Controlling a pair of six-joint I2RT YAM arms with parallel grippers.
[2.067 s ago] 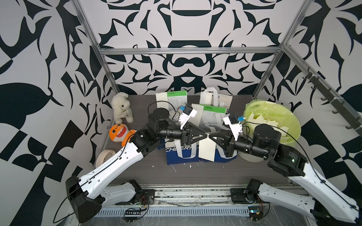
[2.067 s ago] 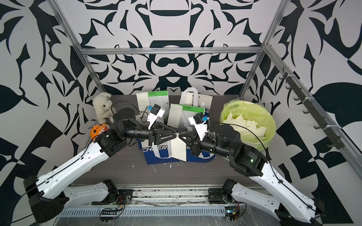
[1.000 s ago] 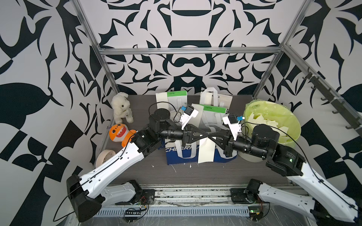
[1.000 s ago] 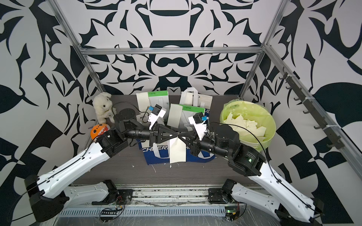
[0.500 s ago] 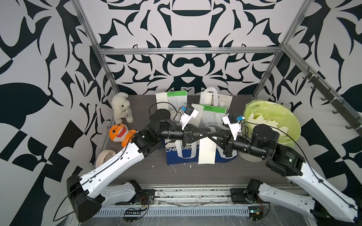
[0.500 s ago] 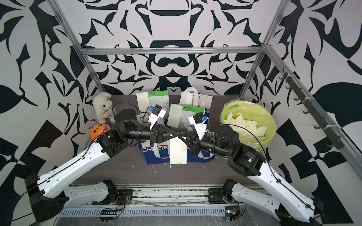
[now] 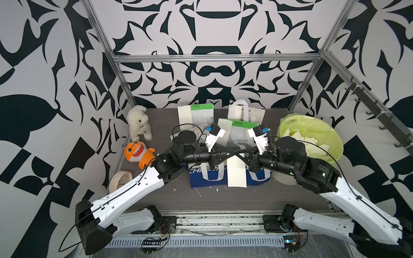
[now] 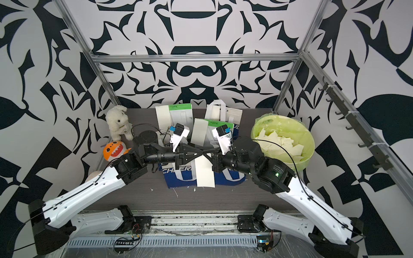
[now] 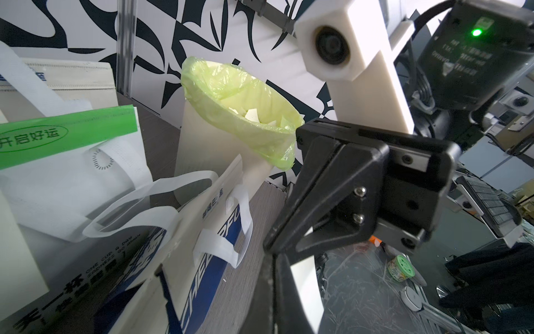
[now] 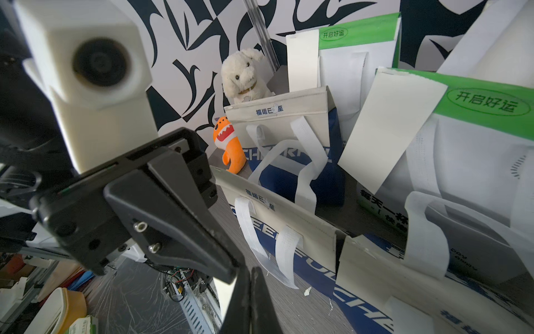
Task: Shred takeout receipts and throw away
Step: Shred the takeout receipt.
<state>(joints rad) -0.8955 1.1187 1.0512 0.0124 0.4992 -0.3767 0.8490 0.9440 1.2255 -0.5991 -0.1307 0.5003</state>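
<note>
Over the last two seconds the right gripper (image 7: 241, 154) has closed the gap and now meets the left gripper (image 7: 232, 154) tip to tip. In both top views a long cream-white paper receipt (image 7: 237, 173) hangs straight down from that meeting point. It hangs in front of a blue-and-cream fabric tote bag (image 7: 201, 177), and whether its lower edge touches the dark wood-grain tabletop (image 7: 257, 201) cannot be told. Both pairs of black fingers are pressed together and pinch the slip's top edge side by side. In the left wrist view the right gripper's fingers (image 9: 318, 208) taper shut to a point. More cream slips lie behind: one on a green-topped white bag (image 7: 202, 116) at the back, slip at (image 7: 184, 117), and another on the centre bag (image 7: 224, 131). Torn cream paper pieces (image 7: 312, 143) sit in the round cream bin with a yellow-green plastic liner (image 7: 288, 177), just beside the right arm. At far left are a white plush dog (image 7: 137, 121), an orange plush shark (image 7: 136, 152) and a round cream clock (image 7: 119, 179), all well apart from the grippers. Tiny white scraps (image 7: 197, 192) lie in front of the tote.
</note>
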